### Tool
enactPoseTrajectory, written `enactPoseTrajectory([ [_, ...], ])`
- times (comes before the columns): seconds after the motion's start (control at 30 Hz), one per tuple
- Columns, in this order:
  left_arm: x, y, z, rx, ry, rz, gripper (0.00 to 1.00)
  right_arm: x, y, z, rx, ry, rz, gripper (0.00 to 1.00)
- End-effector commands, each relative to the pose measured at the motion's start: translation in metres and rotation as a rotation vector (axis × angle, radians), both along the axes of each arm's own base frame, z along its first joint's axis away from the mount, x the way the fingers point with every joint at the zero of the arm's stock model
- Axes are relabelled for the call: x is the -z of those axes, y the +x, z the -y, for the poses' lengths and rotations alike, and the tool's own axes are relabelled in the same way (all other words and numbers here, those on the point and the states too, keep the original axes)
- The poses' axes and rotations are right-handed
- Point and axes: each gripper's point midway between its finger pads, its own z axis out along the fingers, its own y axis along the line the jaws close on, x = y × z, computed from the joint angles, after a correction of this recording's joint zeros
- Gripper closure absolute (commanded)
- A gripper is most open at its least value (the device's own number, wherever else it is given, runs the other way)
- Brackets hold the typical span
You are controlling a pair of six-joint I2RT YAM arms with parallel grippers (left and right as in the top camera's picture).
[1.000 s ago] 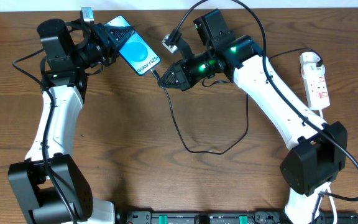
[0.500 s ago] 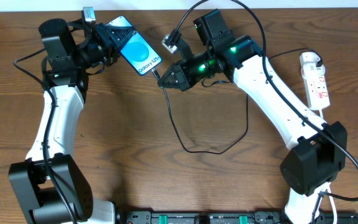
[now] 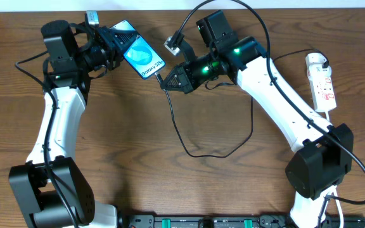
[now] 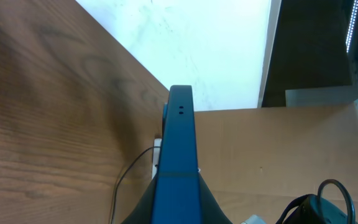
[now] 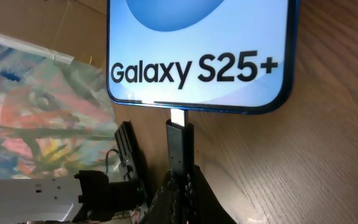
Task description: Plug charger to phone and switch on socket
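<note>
Seen from overhead, two white-and-black robot arms meet over the far side of a brown wooden table [image 3: 125,158]. The left gripper [image 3: 115,44] is closed on the upper end of a phone [image 3: 142,56] and holds it off the table, to the left of the middle. The lit screen faces up, white with a blue blob and the words "Galaxy S25+". The phone's long axis runs diagonally, from far left to near right, and its bottom edge points near right, toward the right gripper [image 3: 168,81].

In the left wrist view the phone [image 4: 180,155] is seen edge-on, a narrow blue strip rising from between the fingers.

The right gripper is clamped on the connector [image 5: 180,146] of the charger [image 3: 184,138]. In the right wrist view the black connector stands straight up from between the fingers, in line with the phone's [image 5: 197,56] long axis. Its silver tip meets the middle of the phone's bottom edge. How deep it sits in the port cannot be told.

The charger's thin black cable drops from the connector, curves in a wide loop across the table and turns back under the right arm.

The socket [image 3: 322,82], a narrow white power strip with red markings, lies at the right edge, well apart from the phone, its long axis running far to near.
</note>
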Motion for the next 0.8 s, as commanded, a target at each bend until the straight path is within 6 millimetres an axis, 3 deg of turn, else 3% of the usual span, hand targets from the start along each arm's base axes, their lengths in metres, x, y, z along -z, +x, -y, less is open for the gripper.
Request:
enactPoseTrajectory([
  [0.0,-0.0114,-0.0092,0.0168,0.102,0.004,0.061,0.93,-0.0042,0.0035,-0.0010,0.003,0.014,0.014,0.99],
  [0.77,-0.0129,-0.0125,0.0194,0.130,0.006,0.080,0.93,-0.0023,0.0059,0.0050,0.017,0.004,-0.001,0.99],
])
